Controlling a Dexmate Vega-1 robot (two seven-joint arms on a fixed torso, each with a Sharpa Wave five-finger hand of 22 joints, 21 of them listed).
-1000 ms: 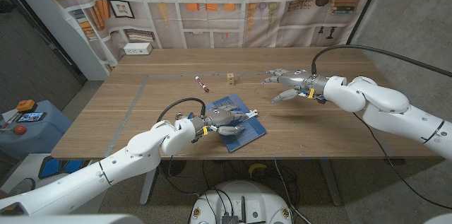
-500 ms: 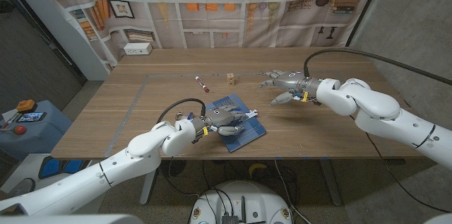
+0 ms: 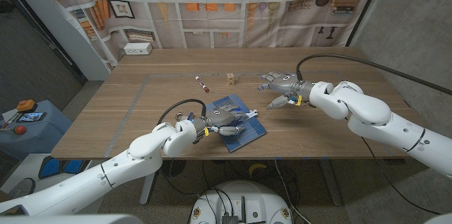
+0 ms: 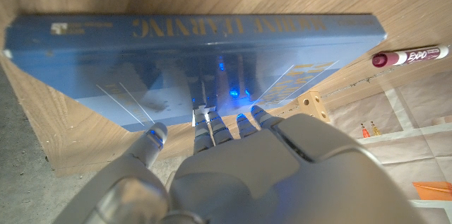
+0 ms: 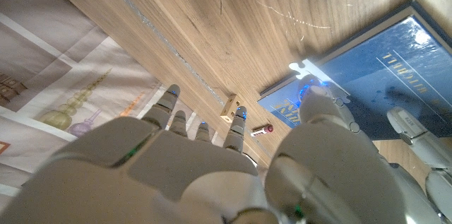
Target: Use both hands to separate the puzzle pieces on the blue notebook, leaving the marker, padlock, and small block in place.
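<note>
While left robot hand (image 3: 224, 119) presses one blue notebook (image 3: 247, 126), right robot hand (image 3: 279, 87) hovers open.

Even indoor light, soft shadows, glare on the blue notebook (image 4: 198, 54), blurred wrist-view foregrounds.

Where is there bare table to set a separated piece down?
Bare wood lies right of the blue notebook, below the right hand. More lies left of the marker. It is crowded on the notebook, under the left hand, and around the small block.
</note>
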